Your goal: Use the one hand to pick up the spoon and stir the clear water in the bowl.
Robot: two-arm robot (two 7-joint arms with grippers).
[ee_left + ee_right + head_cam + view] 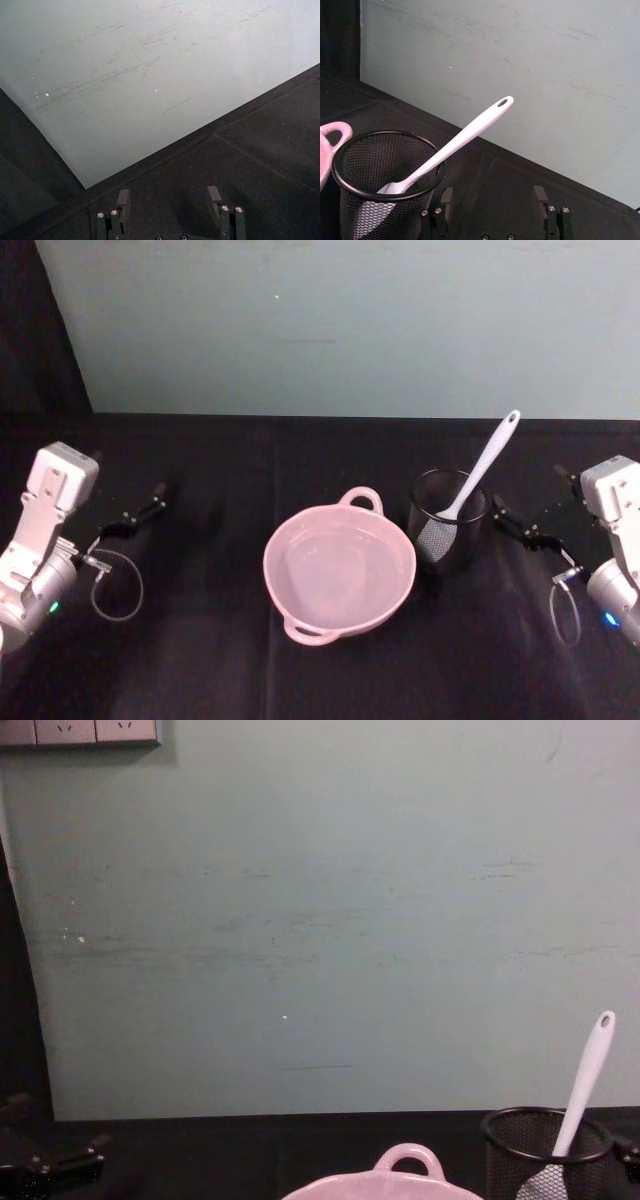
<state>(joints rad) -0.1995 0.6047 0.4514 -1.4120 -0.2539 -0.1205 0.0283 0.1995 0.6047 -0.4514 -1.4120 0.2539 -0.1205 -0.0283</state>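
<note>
Spoon (482, 472) stands head-down in a black mesh cup (468, 542), its slim handle leaning up and away over the rim toward the robot's right, with the oval hole at the free end. The cup sits on the black bench (200, 660) just right of the pink bowl (272, 558), close beside it, though I cannot tell whether they touch. A faint ring inside the bowl suggests it holds clear water. Nothing is gripped yet, so the task looks to be at its very start, with the pick-up to come. The right end effector (492, 196) sits low over the bench a little to the right of the cup, fingers apart and empty, pointing toward the cup and handle. The left end effector (169, 199) is parked at the far left of the bench, well apart from the bowl, fingers also apart and holding nothing. The right arm seems the natural choice: it would likely need to rise, line its jaws across the upper handle, close there, lift the head clear of the cup rim without tipping the cup, then carry it left and lower it into the water. No brand or readable writing appears; the wall sockets (95, 730) in the chest view bear no legible marks.
</note>
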